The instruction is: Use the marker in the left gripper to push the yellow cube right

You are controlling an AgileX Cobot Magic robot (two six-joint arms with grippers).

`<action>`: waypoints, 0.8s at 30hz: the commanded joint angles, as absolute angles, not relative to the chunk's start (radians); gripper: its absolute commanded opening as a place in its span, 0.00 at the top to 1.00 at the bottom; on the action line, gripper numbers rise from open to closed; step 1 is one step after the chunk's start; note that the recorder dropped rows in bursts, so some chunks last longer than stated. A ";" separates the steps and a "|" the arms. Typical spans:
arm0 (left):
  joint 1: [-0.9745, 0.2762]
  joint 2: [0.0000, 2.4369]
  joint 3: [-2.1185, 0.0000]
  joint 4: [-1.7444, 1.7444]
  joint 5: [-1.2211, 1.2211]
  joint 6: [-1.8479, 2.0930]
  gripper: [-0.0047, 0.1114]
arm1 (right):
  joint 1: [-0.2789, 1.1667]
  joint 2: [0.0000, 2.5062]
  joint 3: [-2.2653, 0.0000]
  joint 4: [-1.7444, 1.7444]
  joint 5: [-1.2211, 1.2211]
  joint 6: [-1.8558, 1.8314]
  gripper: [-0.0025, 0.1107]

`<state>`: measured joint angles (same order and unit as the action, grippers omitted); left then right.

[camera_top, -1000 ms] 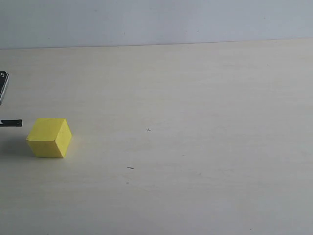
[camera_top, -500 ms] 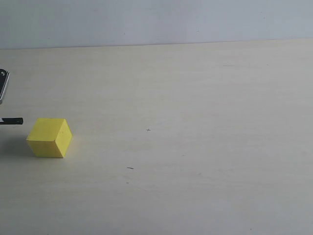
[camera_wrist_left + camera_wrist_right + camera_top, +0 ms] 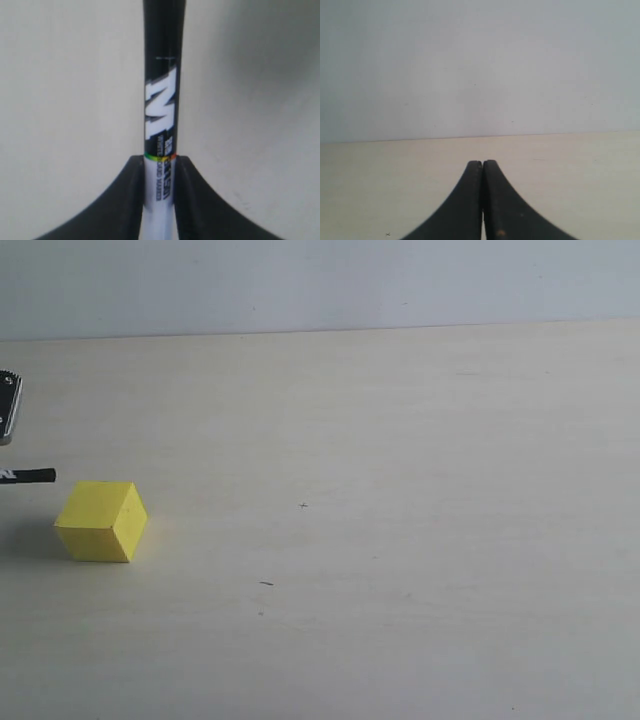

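Observation:
The yellow cube [image 3: 101, 521] rests on the pale table at the left of the exterior view. Just above and left of it, the black end of the marker [image 3: 30, 476] pokes in from the left edge, not touching the cube. The left gripper [image 3: 160, 160] is shut on the marker [image 3: 162, 90], its black fingers [image 3: 131, 200] clamping the white barrel below the black printed label. Only a grey part of the left arm [image 3: 8, 405] shows at the exterior view's edge. The right gripper [image 3: 482, 162] is shut with nothing in it, and it is outside the exterior view.
The pale wooden table [image 3: 400, 490] stretches bare to the right of the cube, with a few small dark specks [image 3: 303, 505]. A light grey wall [image 3: 320, 285] rises behind the table's far edge.
The marker's tip has risen and moved a little to the right, from level with the cube's top to just above it. The cube has not moved.

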<state>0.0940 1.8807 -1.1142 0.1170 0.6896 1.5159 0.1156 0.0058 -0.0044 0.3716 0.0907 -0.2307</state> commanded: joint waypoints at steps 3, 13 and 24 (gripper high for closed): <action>0.091 1.879 -1.109 -0.060 0.895 1.803 0.96 | 0.117 0.000 0.000 0.367 0.088 -0.233 0.98; 0.093 1.879 -1.109 -0.044 0.942 2.064 0.96 | 0.117 0.000 0.000 0.367 0.088 -0.233 0.98; 0.091 1.879 -1.109 -0.062 0.908 2.064 0.96 | 0.117 0.000 0.000 0.367 0.088 -0.233 0.98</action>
